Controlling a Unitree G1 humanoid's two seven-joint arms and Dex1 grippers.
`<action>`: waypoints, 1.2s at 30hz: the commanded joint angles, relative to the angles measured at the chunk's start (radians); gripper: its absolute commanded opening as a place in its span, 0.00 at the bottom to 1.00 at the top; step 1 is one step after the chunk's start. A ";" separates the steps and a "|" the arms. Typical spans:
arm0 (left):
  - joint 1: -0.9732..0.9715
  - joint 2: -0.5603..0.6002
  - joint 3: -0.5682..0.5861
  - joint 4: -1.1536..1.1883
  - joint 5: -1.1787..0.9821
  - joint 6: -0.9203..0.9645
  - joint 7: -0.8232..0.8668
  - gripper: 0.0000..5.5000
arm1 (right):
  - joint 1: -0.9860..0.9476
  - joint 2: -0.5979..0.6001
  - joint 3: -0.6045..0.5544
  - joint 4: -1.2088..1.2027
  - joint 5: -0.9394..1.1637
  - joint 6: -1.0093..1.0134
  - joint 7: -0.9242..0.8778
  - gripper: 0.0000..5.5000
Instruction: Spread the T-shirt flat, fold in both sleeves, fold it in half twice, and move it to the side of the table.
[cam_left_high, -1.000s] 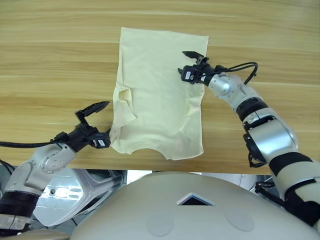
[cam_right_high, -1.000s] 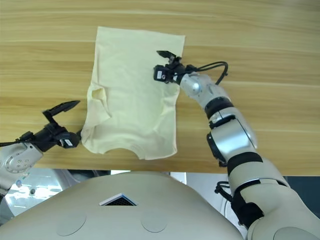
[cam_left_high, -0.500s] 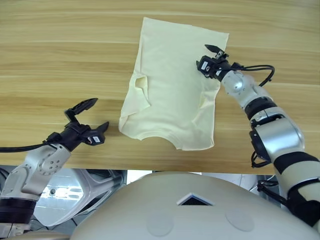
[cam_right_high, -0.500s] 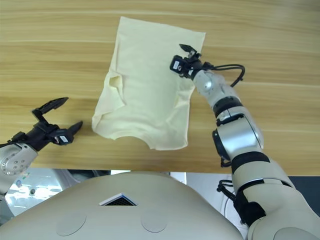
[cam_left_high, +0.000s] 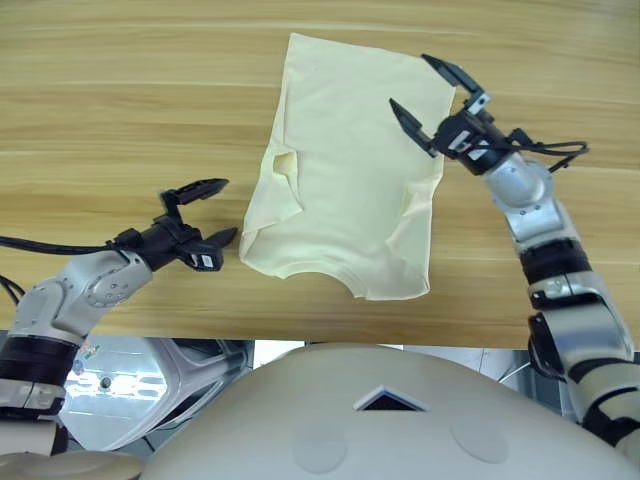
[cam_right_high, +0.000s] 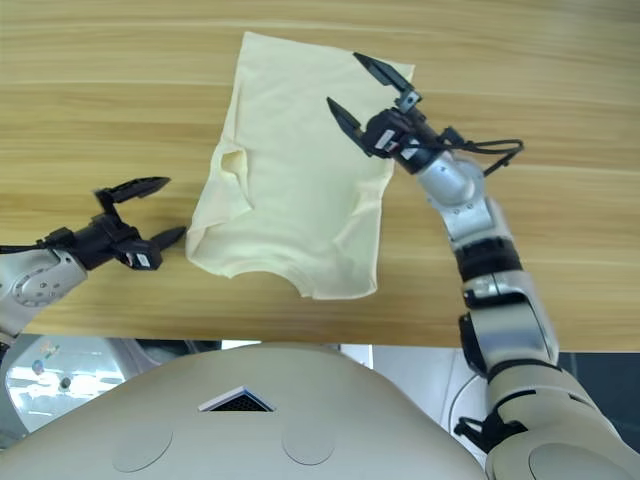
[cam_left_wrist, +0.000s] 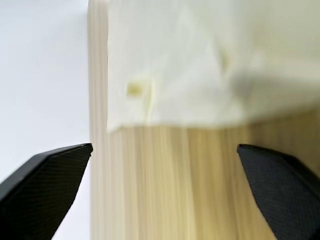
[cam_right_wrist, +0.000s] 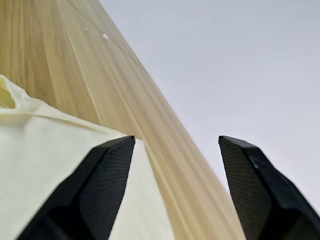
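A pale yellow T-shirt (cam_left_high: 345, 180) lies on the wooden table (cam_left_high: 120, 100), sleeves folded in, collar toward the near edge, its left side slightly rumpled. My right gripper (cam_left_high: 432, 90) hovers open above the shirt's far right corner, holding nothing. My left gripper (cam_left_high: 213, 211) stands open just left of the shirt's near left corner, a small gap away from the cloth. In the left wrist view the shirt's edge (cam_left_wrist: 200, 75) lies ahead between the two black fingers (cam_left_wrist: 45, 175). The right wrist view shows the shirt (cam_right_wrist: 50, 165) under the fingers (cam_right_wrist: 107, 175).
The table's near edge (cam_left_high: 150, 330) runs just below the shirt's collar. Bare wood stretches to the left of the shirt and along the far side (cam_left_high: 150, 40). Wood also shows right of the shirt (cam_left_high: 600, 120).
My right gripper has lifted toward the far right corner. My left gripper has moved right, closer to the shirt's near left corner.
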 joint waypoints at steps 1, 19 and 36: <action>0.050 0.047 -0.096 0.021 0.022 -0.039 -0.122 0.98 | 0.140 -0.105 -0.141 -0.147 0.029 0.082 0.003 0.56; -0.116 0.021 -0.224 0.204 0.012 -0.134 -0.175 0.67 | 0.721 -0.346 -0.234 -0.226 -0.036 0.055 0.236 0.57; -0.214 0.017 -0.274 0.324 -0.010 -0.168 -0.179 0.17 | 0.900 -0.355 -0.167 -0.376 -0.194 0.089 0.227 0.57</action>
